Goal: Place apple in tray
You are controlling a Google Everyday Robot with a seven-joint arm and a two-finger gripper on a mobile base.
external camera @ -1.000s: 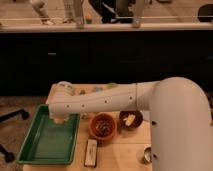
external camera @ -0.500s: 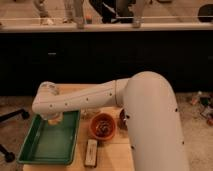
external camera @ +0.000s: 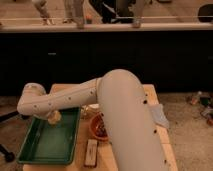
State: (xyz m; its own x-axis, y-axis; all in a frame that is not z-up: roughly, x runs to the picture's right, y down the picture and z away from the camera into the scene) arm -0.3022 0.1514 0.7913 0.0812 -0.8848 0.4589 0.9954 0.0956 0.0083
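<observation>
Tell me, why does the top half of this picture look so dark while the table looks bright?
Camera view: light falls on the wooden table, the green tray and the white arm, which blocks much of the scene; the cabinet front behind sits in shadow. The gripper hangs over the tray's far end, soft and blurred.

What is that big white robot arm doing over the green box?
The robot's white arm reaches out over the table, with its gripper at the far end of the green tray. Something pale sits at the gripper there, probably part of the gripper itself, though that is hard to make out. A brown bowl sits beside the tray, partly hidden by the arm.
</observation>
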